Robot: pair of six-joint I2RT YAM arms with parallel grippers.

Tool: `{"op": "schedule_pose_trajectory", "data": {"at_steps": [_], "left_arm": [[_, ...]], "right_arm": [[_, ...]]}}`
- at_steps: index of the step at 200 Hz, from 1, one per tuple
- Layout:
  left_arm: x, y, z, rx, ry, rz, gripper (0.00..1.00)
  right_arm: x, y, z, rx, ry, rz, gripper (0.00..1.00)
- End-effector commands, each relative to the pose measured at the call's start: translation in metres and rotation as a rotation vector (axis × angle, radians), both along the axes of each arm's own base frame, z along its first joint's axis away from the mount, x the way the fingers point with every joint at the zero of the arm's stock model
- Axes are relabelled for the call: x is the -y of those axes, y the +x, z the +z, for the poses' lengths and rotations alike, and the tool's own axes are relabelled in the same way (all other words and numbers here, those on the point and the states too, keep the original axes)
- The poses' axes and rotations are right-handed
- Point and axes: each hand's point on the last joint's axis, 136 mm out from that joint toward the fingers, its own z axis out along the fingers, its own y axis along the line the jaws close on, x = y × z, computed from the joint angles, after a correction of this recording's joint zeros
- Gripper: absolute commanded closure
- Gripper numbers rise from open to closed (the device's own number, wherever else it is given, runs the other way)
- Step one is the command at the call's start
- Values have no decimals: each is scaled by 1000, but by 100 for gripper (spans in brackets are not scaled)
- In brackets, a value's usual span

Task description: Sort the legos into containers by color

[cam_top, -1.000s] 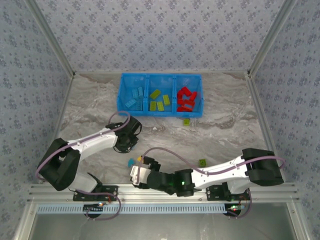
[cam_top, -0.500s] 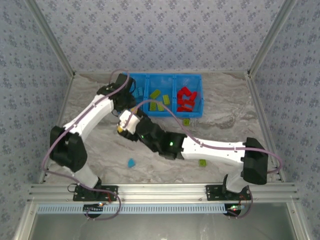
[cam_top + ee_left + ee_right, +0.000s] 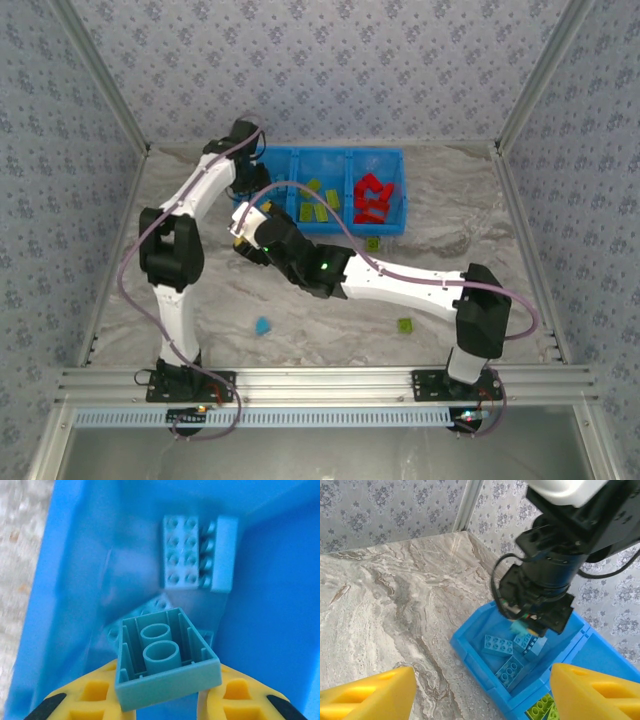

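And the left arm is up off the table and reaching over the bin (image 3: 395, 190). A second ago it sat low at mid-table; now the left gripper (image 3: 165, 695) hangs over the left compartment (image 3: 470, 645), clenched on a light blue brick (image 3: 167, 672) with its hollow underside to the wrist camera. More blue bricks (image 3: 181, 555) lie on the floor below, so it is the right colour for this slot and, I'd say, only the release is left. The right arm has moved too, from folded at the front edge to stretched out to the bin's near-left corner. The right gripper (image 3: 482, 670) has its jaws spread wide with nothing between them (it seems to be watching rather than working). Still loose on the table are a blue brick (image 3: 262, 325) and two green ones (image 3: 405, 325) (image 3: 372, 243). The green pile (image 3: 315, 205) and red pile (image 3: 372, 200) sit in their own slots. From above, both arms cover the left compartment, so its count is anyone's guess. The left fingers (image 3: 90, 695) are cut off at the frame's bottom, and how high the brick hangs above the others is hard to judge.
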Motion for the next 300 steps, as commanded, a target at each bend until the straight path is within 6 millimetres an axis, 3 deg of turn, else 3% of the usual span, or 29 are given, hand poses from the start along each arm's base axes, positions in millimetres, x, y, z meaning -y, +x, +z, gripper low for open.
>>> {"op": "schedule_pose_trajectory", "data": {"at_steps": [1, 31, 60, 104, 136, 165, 219, 238, 256, 265, 269, 300], "left_arm": [[-1, 8, -5, -15, 107, -36, 79], [-13, 20, -10, -3, 305, 16, 79], [-22, 28, -23, -15, 393, 65, 79], [-15, 32, -44, -45, 416, 46, 77], [-16, 26, -54, -74, 432, 46, 67], [-14, 25, -44, -56, 444, 35, 53], [-6, 21, 0, 20, 428, 34, 50], [1, 15, 37, 89, 396, 44, 50], [7, 3, 82, 180, 365, 61, 50], [7, -4, 102, 222, 342, 76, 49], [7, -8, 111, 239, 328, 84, 49], [19, -54, 157, 354, 231, 71, 49]], "right_arm": [[3, 14, 7, -19, 44, -42, 26], [14, 29, 10, -40, 85, -79, 26], [18, 29, 13, -39, 101, -77, 26], [24, 28, 6, -57, 101, -84, 26], [28, 30, -3, -73, 99, -88, 26], [27, 30, -4, -77, 94, -82, 26], [31, 20, 12, -42, 113, -73, 25], [56, 21, 19, -37, 147, -157, 27], [101, 29, 3, -111, 178, -298, 27], [128, 35, -13, -172, 188, -378, 27], [143, 34, -33, -212, 164, -419, 27], [230, 34, -113, -466, 144, -684, 27]]}}
